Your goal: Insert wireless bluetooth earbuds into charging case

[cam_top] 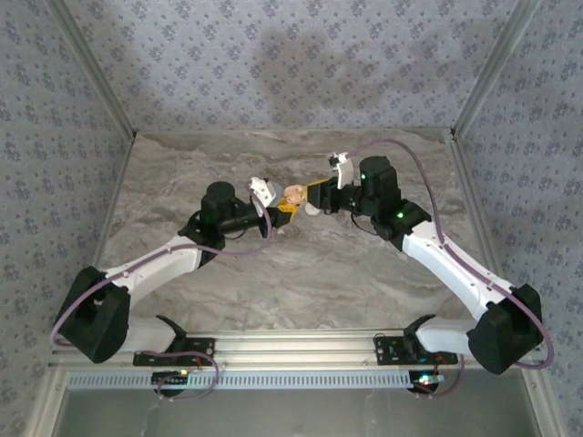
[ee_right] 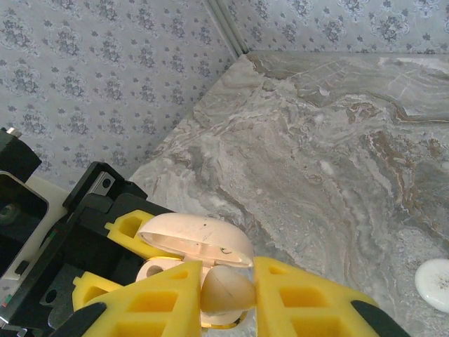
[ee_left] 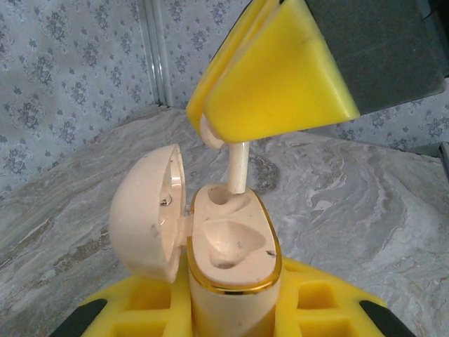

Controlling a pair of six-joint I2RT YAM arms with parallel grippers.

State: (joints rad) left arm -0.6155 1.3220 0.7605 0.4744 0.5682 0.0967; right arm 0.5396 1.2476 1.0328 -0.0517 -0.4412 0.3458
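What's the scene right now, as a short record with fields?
left fingers: shut on the charging case
lid: hinged open
right fingers: shut on an earbud
earbud: stem tip at the mouth of the far socket
near socket: empty
white disc: lying on the table, apart from the arms

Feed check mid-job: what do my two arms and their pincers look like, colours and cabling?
The left arm and right arm match: white shells between bulky black joints, each with a thin purple cable looping alongside and a small green light. The left pincer and right pincer have chunky yellow wedge fingers with square pockets moulded in.
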